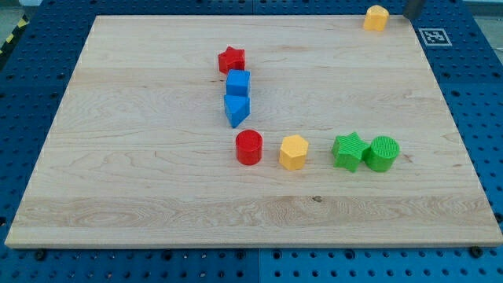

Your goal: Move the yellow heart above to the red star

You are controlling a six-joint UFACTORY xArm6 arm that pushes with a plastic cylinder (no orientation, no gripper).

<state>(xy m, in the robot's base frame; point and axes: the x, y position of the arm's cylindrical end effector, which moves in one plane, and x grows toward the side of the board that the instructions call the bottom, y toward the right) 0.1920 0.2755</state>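
The yellow heart [376, 17] lies at the view's top right, near the far edge of the wooden board [141, 181]. The red star [231, 60] lies left of centre in the upper part of the board, far to the left of the heart. My tip [409, 14] shows as a dark rod end at the view's top edge, just right of the yellow heart and a little apart from it.
Below the red star, a blue cube [238, 82] and a blue triangle [236, 109] form a column. Lower down, a red cylinder [249, 147], a yellow hexagon [293, 152], a green star [348, 151] and a green cylinder [383, 152] form a row. A printed marker [434, 36] sits off the board's right corner.
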